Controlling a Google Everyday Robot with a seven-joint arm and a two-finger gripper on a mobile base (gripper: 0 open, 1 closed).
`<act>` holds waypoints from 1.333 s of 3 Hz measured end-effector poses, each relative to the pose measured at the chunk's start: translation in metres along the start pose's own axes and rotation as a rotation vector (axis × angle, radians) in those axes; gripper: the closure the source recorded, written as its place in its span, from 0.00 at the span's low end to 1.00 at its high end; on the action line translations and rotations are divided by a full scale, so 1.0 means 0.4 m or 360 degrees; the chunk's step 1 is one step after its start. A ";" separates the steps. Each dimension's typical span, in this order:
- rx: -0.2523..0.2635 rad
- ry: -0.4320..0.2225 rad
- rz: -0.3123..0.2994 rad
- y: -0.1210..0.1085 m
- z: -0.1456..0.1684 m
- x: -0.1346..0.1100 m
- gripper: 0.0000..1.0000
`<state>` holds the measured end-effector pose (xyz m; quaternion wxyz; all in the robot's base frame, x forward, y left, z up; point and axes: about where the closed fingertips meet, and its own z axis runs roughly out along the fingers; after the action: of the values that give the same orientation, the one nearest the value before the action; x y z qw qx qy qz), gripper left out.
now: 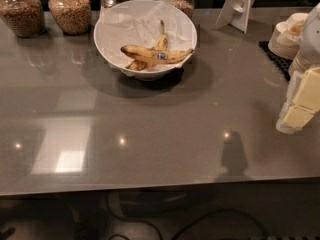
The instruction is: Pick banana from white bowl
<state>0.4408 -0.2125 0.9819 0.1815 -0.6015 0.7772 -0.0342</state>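
Note:
The banana [155, 55], long, yellow and brown-spotted with a blue sticker, lies across the front of the white bowl [107, 26]. The bowl is lined with crumpled white paper and stands at the back middle of the grey table. A paler banana [161, 39] with its stem up lies behind the long banana. A short brownish piece [134, 65] lies below its left end. My gripper [301, 104], cream and white, hangs at the right edge of the view, well to the right of the bowl and lower in the frame, holding nothing that I can see.
Several glass jars of grains [70, 9] line the back edge. A white stand [239, 4] is at the back right. Stacked cream paper bowls [286, 38] sit on a black mat [274, 58] at the right. The table's front edge [150, 186] runs across below.

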 end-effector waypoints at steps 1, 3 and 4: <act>0.0091 -0.0116 -0.0013 -0.018 -0.018 -0.033 0.00; 0.0297 -0.0469 -0.0088 -0.126 -0.022 -0.172 0.00; 0.0375 -0.0644 -0.0155 -0.181 -0.002 -0.271 0.00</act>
<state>0.5303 -0.1298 1.0286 0.4005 -0.6077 0.6857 -0.0122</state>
